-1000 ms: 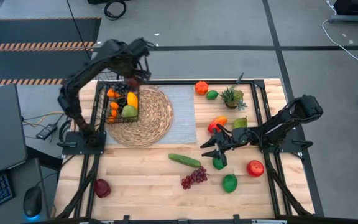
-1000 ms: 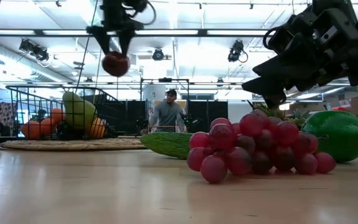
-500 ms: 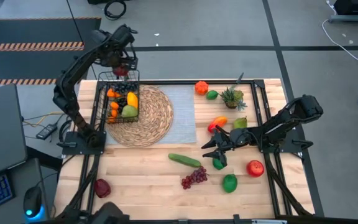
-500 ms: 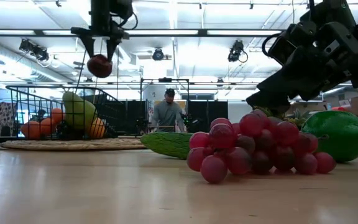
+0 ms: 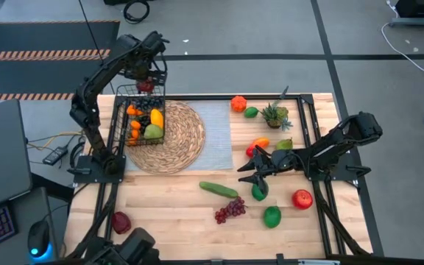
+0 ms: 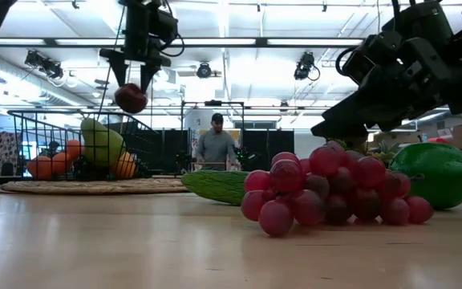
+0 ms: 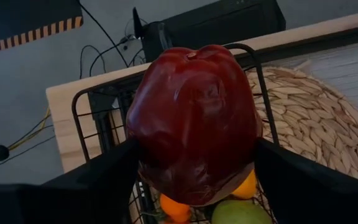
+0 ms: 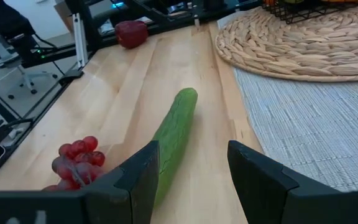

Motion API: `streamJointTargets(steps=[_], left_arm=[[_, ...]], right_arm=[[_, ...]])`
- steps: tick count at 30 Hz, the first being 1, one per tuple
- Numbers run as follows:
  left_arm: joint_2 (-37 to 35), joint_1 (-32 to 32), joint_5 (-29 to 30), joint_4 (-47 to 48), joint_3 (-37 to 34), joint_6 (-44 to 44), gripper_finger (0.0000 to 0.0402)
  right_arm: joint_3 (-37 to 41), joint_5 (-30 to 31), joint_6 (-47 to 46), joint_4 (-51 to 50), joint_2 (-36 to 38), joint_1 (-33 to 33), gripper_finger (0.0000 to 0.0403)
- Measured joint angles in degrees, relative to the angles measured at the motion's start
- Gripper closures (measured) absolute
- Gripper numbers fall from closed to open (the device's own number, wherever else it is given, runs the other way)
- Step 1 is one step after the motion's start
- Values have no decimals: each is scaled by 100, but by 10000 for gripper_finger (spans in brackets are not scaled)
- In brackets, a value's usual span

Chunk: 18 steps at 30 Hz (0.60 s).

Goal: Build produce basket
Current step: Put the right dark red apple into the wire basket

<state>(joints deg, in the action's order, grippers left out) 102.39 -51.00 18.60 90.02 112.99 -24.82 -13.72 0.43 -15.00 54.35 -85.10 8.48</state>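
A dark red apple point(image 7: 194, 118) hangs in my left gripper point(image 5: 145, 81) above the far end of the black wire basket point(image 5: 144, 118), which stands on the round straw mat point(image 5: 179, 140) and holds oranges, a yellow mango and a green pear. My right gripper point(image 5: 246, 171) hovers open over the table's right half. Its fingers point(image 8: 135, 177) stand above the near end of the cucumber point(image 8: 174, 138). Dark grapes point(image 5: 229, 210) and a green lime point(image 5: 259, 193) lie close by. My left gripper pinches the apple between its two fingers, one on each side of the fruit point(image 7: 143, 158). The fingers point(image 6: 117, 68) come from above, pointing down. The apple point(image 6: 131, 97) is lifted clear, above the basket's rim point(image 7: 166, 84).
Loose on the right half lie a red apple point(image 5: 302, 199), a big lime point(image 5: 271, 216), an orange-red mango point(image 5: 257, 146), a pear point(image 5: 283, 146), an orange point(image 5: 238, 104) and a potted plant point(image 5: 274, 115). Another red fruit point(image 5: 121, 221) lies at the near left. A person point(image 6: 216, 144) stands behind the table.
My left gripper has carried the apple from over the basket's right side toward the table's far left, then sunk a little over the basket's far end. My right gripper has sunk slightly, still open.
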Motion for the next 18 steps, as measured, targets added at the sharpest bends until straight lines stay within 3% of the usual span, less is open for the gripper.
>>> streamJointTargets(steps=[18], left_arm=[[0,239,48,0,0,63,86]], right_arm=[[0,0,35,0,0,-49,207]])
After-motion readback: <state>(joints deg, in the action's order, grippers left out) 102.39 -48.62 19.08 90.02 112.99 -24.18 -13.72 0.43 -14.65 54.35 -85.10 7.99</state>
